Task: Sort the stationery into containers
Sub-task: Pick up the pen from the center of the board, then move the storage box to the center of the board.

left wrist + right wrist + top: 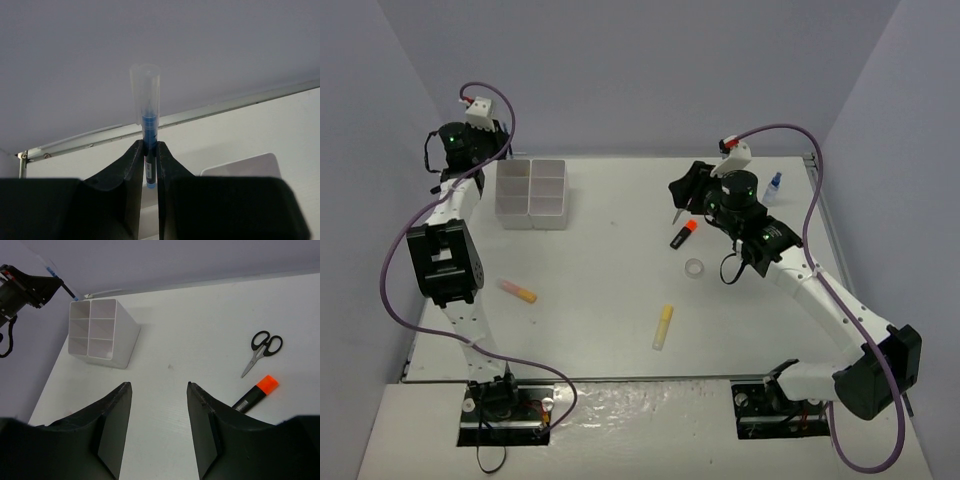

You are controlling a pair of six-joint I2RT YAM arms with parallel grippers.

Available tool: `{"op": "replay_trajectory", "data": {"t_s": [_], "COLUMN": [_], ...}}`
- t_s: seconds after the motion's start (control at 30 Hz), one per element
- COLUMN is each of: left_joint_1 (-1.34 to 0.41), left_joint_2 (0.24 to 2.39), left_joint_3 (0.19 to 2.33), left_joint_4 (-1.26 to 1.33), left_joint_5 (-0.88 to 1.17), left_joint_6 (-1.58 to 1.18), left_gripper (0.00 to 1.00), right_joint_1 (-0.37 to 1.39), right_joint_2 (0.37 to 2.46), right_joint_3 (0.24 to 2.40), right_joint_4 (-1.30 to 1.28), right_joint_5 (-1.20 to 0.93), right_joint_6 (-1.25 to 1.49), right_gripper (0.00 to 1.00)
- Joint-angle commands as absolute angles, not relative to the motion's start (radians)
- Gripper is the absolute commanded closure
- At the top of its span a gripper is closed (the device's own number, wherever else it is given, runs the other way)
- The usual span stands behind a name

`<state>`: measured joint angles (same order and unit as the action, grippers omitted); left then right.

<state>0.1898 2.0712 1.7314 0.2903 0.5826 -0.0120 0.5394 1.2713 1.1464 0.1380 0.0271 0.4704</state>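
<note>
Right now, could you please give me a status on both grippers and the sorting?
Left gripper shut on blue pen, by organizer tray. Right gripper open, empty, near scissors and marker. Nothing seen blocking tray.

Surface [610,265]: white, flat, pale walls at the left, far and right sides.
Organizer tray [532,193]: far left, upright, six open-topped compartments in a grid.
Scissors [257,354]: black-handled, flat, blades together, right of centre.
Marker [683,236]: orange cap, black body, just beside the scissors, not touching.
Tape ring [695,267]: clear, flat, near the marker on its near side.
Yellow stick [663,327]: flat, near middle, well apart from the rest.
Pink piece [517,290]: near left, alone, yellow at one end.
Bottle [774,187]: small, blue-capped, upright, far right.
</note>
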Motion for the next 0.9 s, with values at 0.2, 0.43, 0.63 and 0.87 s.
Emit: {"op": "replay_trajectory", "data": {"t_s": [0.2,0.43,0.63,0.87], "left_joint_1": [0.189,0.204,0.22,0.227], "left_joint_2": [2.026,1.974,1.945,1.904], "left_joint_3": [1.635,1.551,1.636,1.665], "left_joint_4": [0.611,0.65,0.607,0.532], "left_joint_5": [0.669,0.667,0.638,0.638], "left_joint_6": [-0.031,-0.002,-0.002,-0.021], "left_gripper": [1.0,1.0,1.0,1.0], "right_joint_1": [0.554,0.555,0.555,0.555], "right_joint_2": [1.229,1.239,1.256,1.256], "right_joint_3": [1.194,1.206,1.213,1.201], "right_joint_4": [0.178,0.176,0.178,0.178], "right_joint_5": [0.118,0.097,0.095,0.076], "right_joint_6": [0.472,0.471,0.465,0.462], "right_gripper": [0.55,0.54,0.54,0.54]}}
